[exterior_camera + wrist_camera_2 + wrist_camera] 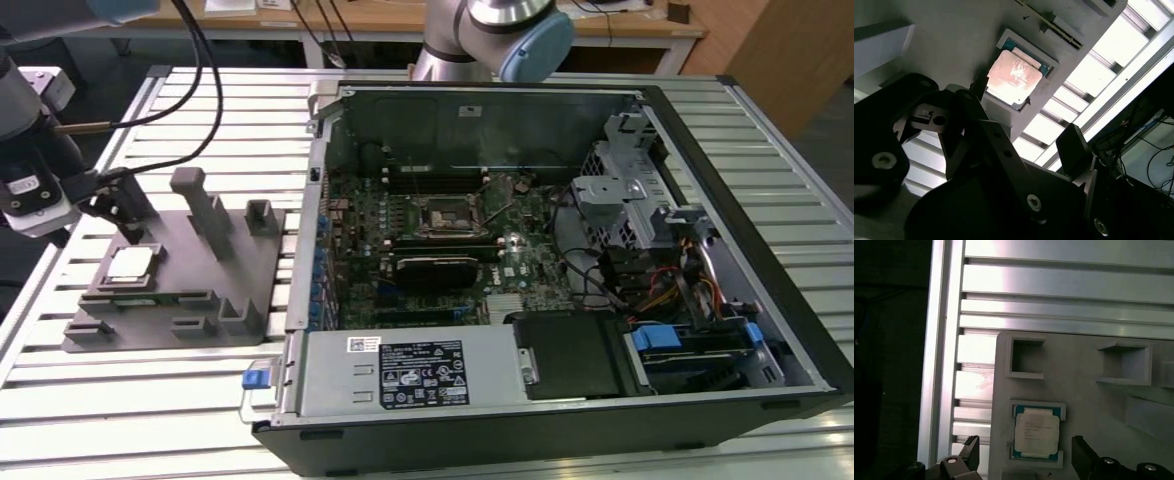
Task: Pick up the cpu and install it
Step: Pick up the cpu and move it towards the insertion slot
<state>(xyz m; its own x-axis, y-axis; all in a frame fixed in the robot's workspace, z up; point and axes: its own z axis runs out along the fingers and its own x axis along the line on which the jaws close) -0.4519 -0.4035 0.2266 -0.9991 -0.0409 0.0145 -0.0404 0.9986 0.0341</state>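
Cpu [130, 265] seated flat in a recess of the grey tray [140, 312], on the slatted bench [134, 400], at 9 o'clock from the open computer case [400, 440] in the exterior view. Pincer [123, 215] hovers just above it, spread wide, holding nothing. In both wrist views its fingers [972, 452] flank the cpu, apart from it.

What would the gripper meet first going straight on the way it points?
Probably the cpu, lying in its pocket on the grey tray: the open gripper is aimed at it, one finger to each side. The gap is unclear.
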